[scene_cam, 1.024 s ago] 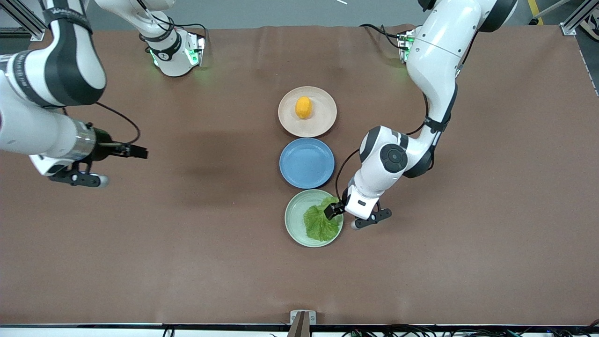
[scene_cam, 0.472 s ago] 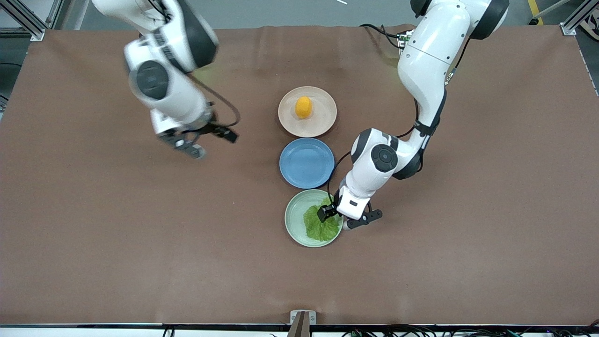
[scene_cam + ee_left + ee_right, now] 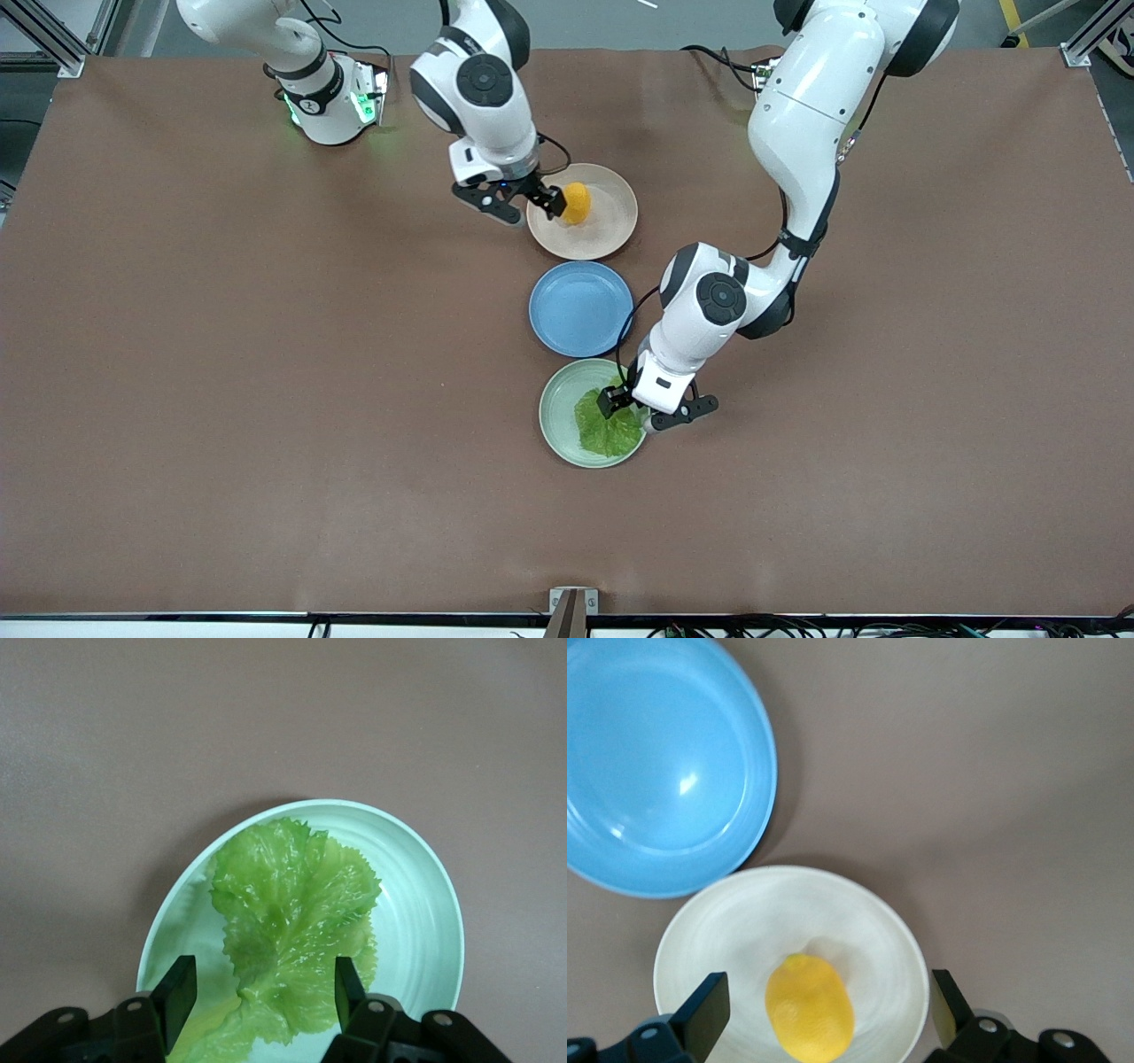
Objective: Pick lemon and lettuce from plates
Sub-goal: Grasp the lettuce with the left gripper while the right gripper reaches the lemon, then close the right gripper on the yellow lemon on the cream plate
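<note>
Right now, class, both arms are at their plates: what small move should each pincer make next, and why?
Probably lower and close: the left pincer is open astride the lettuce on the mint plate, and the right pincer is open but still high and must first reach the lemon on the beige plate; neither grips.

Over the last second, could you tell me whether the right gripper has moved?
Yes. The right gripper swung from the right arm's end of the table to the beige-pink plate, open but still short of the lemon.

high front overview, 2 close wrist views onto plates [image 3: 558, 416]
</note>
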Robot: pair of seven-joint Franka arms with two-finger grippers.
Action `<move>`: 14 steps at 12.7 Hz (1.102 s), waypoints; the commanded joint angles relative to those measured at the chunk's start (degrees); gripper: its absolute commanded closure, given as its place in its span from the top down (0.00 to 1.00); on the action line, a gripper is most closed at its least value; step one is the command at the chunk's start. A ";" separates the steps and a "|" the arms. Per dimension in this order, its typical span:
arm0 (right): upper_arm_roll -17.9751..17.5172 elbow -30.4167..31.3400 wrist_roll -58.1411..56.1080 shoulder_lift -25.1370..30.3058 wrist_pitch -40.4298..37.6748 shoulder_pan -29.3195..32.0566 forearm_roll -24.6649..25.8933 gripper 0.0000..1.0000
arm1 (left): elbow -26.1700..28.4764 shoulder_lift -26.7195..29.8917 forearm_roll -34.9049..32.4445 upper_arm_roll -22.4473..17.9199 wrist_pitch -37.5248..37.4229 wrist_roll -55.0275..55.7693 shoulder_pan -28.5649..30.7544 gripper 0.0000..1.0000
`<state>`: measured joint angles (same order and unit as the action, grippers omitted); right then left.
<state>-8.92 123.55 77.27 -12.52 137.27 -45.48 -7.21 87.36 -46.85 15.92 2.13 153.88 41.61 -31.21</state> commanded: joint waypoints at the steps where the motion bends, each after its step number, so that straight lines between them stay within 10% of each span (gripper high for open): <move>1: 0.92 -0.15 0.43 -4.69 6.15 -3.54 1.67 1.00 | -0.61 -1.14 0.43 -0.11 0.63 -0.04 -0.43 0.67; 6: 1.01 -0.42 0.51 -10.07 13.28 -6.72 6.07 1.00 | -0.69 -1.58 0.43 -0.11 0.63 0.40 -0.34 0.56; 14: 1.45 -0.42 3.31 -12.70 16.97 -10.41 6.16 0.99 | -0.69 -1.50 0.60 -0.11 0.63 0.58 -0.34 0.05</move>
<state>-8.40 123.45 77.85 -24.16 152.87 -54.35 -1.97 87.34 -48.00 15.92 2.13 153.89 41.61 -31.27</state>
